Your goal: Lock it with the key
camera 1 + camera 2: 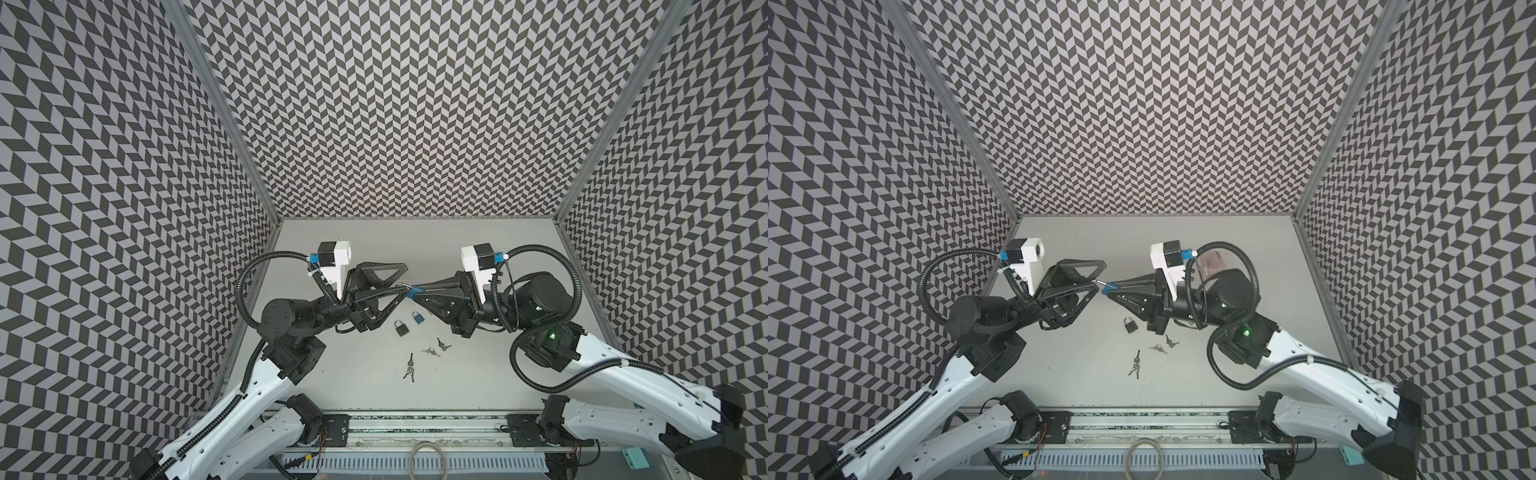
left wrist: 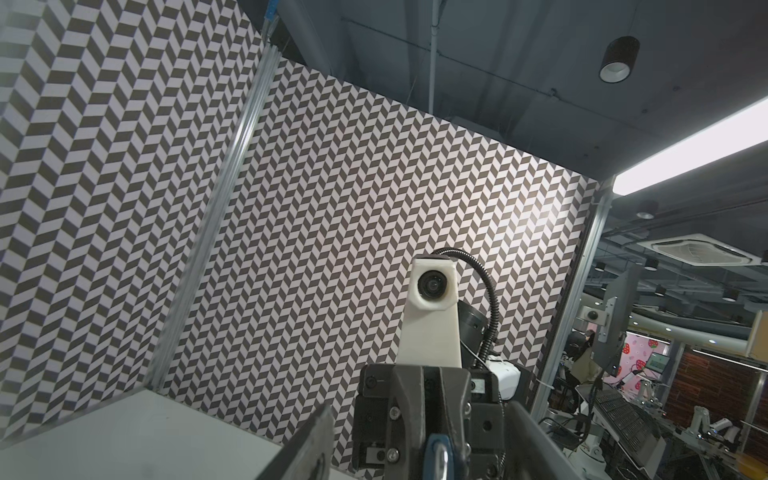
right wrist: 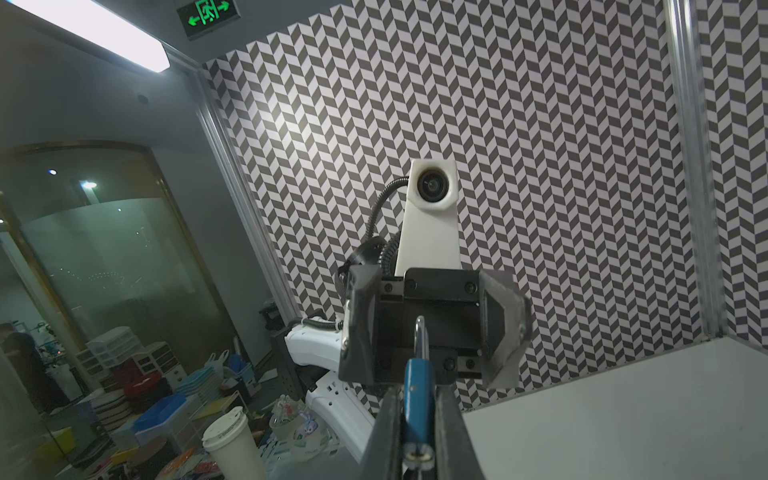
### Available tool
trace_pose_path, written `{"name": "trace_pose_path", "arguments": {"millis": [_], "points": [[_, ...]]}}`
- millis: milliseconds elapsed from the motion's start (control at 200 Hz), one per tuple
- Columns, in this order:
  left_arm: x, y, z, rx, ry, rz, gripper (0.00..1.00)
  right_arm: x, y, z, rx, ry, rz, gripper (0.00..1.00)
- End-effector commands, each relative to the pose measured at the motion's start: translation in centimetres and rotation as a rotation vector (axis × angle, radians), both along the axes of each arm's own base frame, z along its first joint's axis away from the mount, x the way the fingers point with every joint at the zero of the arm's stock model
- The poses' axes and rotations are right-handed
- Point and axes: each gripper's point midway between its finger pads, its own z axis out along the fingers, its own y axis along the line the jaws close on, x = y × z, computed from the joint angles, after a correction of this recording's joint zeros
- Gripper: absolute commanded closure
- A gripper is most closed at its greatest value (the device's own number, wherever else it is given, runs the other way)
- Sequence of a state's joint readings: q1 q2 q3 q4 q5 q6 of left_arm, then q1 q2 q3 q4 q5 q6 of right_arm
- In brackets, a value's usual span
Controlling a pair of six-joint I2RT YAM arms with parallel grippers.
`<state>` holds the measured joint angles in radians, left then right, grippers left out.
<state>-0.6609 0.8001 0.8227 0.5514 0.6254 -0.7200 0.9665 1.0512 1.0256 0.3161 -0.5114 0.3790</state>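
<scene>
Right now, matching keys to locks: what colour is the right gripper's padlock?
Blue padlock, clearest in the right wrist view.

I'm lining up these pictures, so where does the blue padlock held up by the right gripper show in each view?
In a top view: the blue padlock sits just right of centre, below the middle.
In a top view: it sits just left of centre, below the middle.
Left wrist view: at the bottom edge, right of centre.
Right wrist view: bottom, just right of centre.
Shared landmark: the right gripper, clamped on it in all four.
</scene>
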Motion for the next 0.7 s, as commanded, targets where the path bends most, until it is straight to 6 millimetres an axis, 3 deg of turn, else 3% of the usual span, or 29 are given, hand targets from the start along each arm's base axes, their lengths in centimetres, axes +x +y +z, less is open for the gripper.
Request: {"name": "trace_pose_path", "arguments": {"millis": [0,165,270,441,696], "points": [[0.8,0.7,0.6,0.084,-0.011,0.117,0.29,0.0,-1.7,1.7,-0.066,-0.075,-0.066,1.00],[1.4,0.3,0.1,0.230,-0.036,0.155,0.33,1.2,-2.7,-0.3,-0.283,-0.057,-0.089,1.00],[0.4,-0.6,-0.5,0.297,-0.080,0.076,0.34,1.3,-3.5,-1.2,-0.349,-0.024,-0.057,1.00],[-1.0,-1.6,-1.3,0.333,-0.120,-0.040,0.33,0.2,-4.0,-1.1,-0.366,-0.012,0.014,1.00],[-1.4,-2.5,-2.9,0.361,-0.126,-0.125,0.34,-0.8,-3.7,-0.5,-0.339,-0.015,0.093,1.00]]}}
